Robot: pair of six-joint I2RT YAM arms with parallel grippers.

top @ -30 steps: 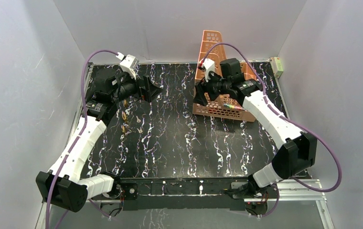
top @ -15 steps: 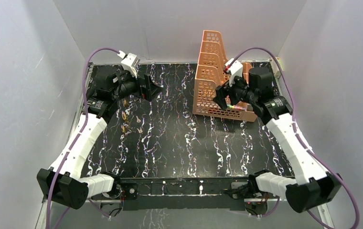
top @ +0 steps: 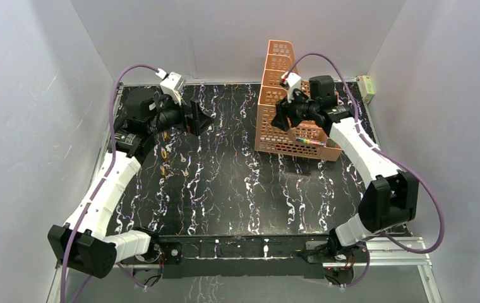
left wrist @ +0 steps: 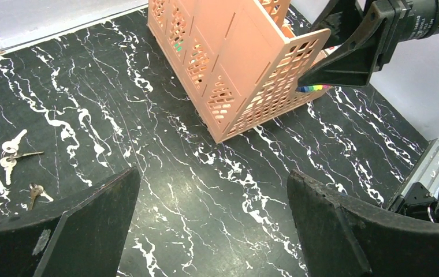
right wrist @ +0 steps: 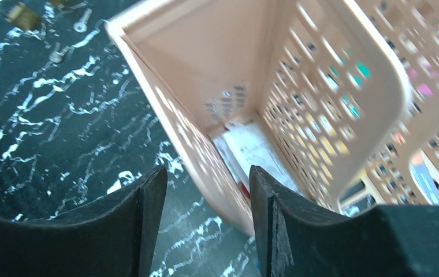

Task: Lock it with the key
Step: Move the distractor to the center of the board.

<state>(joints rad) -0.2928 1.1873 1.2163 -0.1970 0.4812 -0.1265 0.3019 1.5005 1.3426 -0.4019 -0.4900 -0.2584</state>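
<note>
From my seat I saw the left arm (top: 108, 183) reaching over the back-left part of the bench (top: 244, 189). The left jaws were spread wide with nothing between them, their two dark fingers (left wrist: 84, 231) framing bare marbled surface in the wrist view. The keys (left wrist: 9, 154) lay flat on the bench just beyond the left finger, near the left edge, and a second small bunch (left wrist: 35, 191) lay close beside them. Neither bunch was touched by anything.

The right arm (top: 357, 142) was stretched out over the orange file rack (left wrist: 246, 52) at the back right, well apart from the keys. The right jaws stood partly open above the rack's front compartment, and their fingers (right wrist: 119, 231) held nothing that I could see. A white card (right wrist: 252, 153) lay at the bottom of that compartment. In the corner of the blurred right wrist view sat a small brass-coloured thing (right wrist: 21, 14) that I could not identify.
</note>
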